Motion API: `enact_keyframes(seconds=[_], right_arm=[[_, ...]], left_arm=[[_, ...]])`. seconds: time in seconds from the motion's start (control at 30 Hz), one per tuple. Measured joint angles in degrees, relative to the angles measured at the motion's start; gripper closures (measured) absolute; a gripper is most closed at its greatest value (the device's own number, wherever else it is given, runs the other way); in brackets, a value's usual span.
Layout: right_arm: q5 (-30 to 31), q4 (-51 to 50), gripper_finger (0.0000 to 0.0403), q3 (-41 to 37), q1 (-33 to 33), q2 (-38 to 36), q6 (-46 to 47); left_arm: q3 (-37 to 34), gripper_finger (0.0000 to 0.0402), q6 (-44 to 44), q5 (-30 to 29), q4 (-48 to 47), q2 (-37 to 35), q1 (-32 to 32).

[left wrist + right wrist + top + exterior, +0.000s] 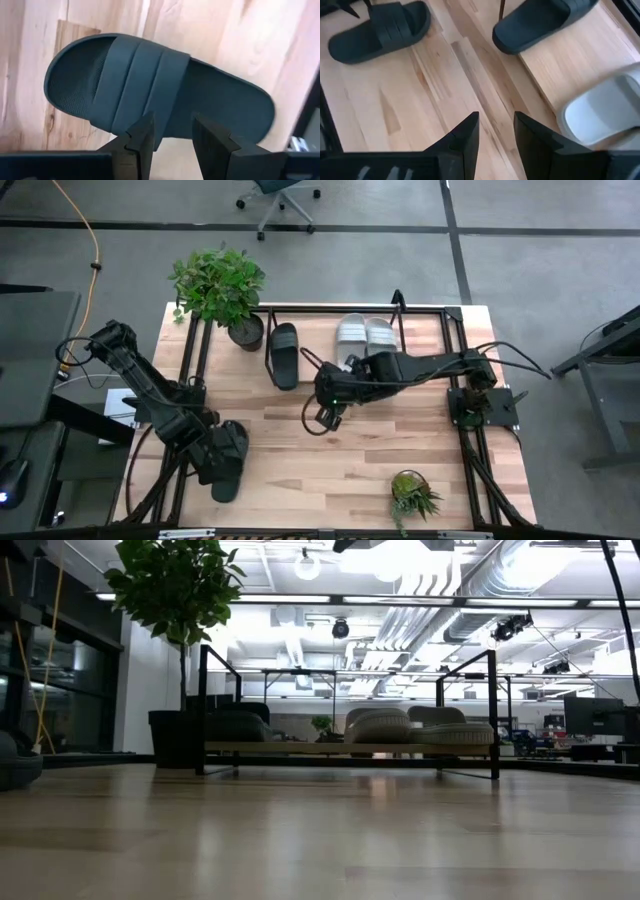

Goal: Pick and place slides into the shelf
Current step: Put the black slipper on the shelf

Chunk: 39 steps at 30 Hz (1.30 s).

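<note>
We're looking down on the wooden tabletop [330,465], and the left gripper [222,463] sits low at the near left corner, right over a black slide [230,460] lying flat on the wood. From the left wrist camera we see that black slide [150,95] sole down, strap up, with the two dark fingers [142,137] parted and poised just past its edge; they stand apart with bare air between them, nothing clamped, and we can't tell whether the tips touch the rubber.

Over to the right gripper [328,402], reaching in toward the middle of the table, just in front of the shelf [455,315]. Its wrist camera shows the fingers [465,135] spread over bare wood, holding nothing. In that same view we catch the loose black slide [380,27] well off on the tabletop, a second black slide [542,22] lying on the shelf board, and a light grey slide [605,112] close to the gripper.

On the shelf itself, from above: the second black slide [284,355] toward its left end, two light grey slides [364,334] side by side toward its right end. A potted plant [220,285] stands at the shelf's left end, a smaller plant [410,495] at the table's near edge.

At table height we see the shelf [350,748] straight ahead with slides lined up on its board.
</note>
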Motion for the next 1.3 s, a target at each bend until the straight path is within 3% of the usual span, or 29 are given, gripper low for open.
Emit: enact_keyframes(seconds=[0.23,0.4,0.93,1.3], right_arm=[[0.27,-4.44,0.0289,0.0,1.94,-0.02,0.51],[3.02,-7.13,0.0289,0.0,3.67,-0.04,0.51],[8.87,-10.44,0.0289,0.0,8.12,-0.13,1.54],[13.77,-12.83,0.0289,0.0,11.32,-0.13,6.6]], left_arm=[[1.55,0.0284,-4.45,-3.37,-0.25,3.82,-3.14],[6.24,0.0283,-4.43,-3.39,-3.32,6.89,-2.98],[21.76,0.0285,-5.19,-13.52,-15.71,19.99,-3.89],[22.75,0.0285,-6.32,-16.65,-16.45,21.58,-6.44]])
